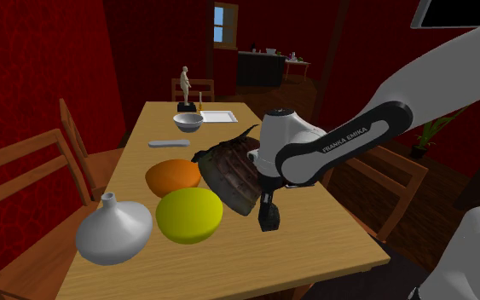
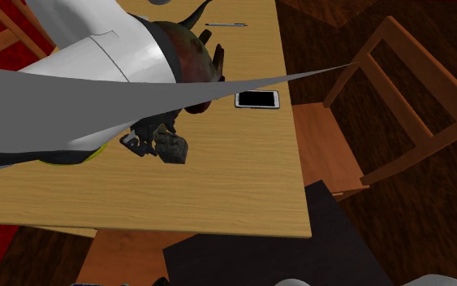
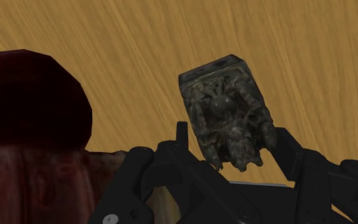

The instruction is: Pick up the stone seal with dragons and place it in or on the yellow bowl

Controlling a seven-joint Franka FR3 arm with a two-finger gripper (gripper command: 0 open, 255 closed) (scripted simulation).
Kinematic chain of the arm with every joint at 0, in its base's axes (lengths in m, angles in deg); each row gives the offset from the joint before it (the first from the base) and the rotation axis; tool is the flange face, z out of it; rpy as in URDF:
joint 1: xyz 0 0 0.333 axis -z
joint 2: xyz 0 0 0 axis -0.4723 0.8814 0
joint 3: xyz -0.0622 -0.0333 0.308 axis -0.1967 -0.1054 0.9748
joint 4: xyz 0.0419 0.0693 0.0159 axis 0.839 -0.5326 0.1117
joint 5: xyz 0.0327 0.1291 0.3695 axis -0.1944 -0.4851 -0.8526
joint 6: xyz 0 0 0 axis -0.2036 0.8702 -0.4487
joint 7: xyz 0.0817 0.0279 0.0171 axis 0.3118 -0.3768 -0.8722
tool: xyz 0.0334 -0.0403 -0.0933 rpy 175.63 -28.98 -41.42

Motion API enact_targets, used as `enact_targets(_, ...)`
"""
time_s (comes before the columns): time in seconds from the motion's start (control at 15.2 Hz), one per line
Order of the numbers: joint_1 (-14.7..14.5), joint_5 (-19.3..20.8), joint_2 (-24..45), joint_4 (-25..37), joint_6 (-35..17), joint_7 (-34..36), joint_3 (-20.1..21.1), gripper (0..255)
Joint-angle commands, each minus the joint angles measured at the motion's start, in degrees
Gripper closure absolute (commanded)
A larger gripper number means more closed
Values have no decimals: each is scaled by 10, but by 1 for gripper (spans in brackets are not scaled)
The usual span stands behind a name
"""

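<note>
The stone seal (image 3: pixel 225 111) is a mottled grey-brown carved block, and my gripper (image 3: pixel 231 145) is shut on it, one black finger against each side. In the shoulder view the gripper (image 1: pixel 268 218) points down at the table's near right part with the seal (image 1: pixel 268 225) at its tip, low over the wood. The yellow bowl (image 1: pixel 189 214) lies rounded side up just to the shoulder view's left of the gripper, a short gap between them. In the second exterior view the seal (image 2: pixel 172 150) shows below the arm; much of the hand is hidden by the arm.
A dark brown-red pot (image 1: pixel 228 175) sits right beside the gripper, with an orange bowl (image 1: pixel 174 177) behind the yellow one and a white vase (image 1: pixel 114 230) at the near left. Farther back are a white bowl (image 1: pixel 188 122), tray (image 1: pixel 218 116) and figurine (image 1: pixel 185 85). A phone (image 2: pixel 257 99) lies near the table edge; chairs flank the table.
</note>
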Motion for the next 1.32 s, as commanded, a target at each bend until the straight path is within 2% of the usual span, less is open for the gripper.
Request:
enact_targets(0.0,0,0,1,-1,1,0,0,255)
enact_targets(1.25,-2,-22,-79,64,144,-21,-3,255)
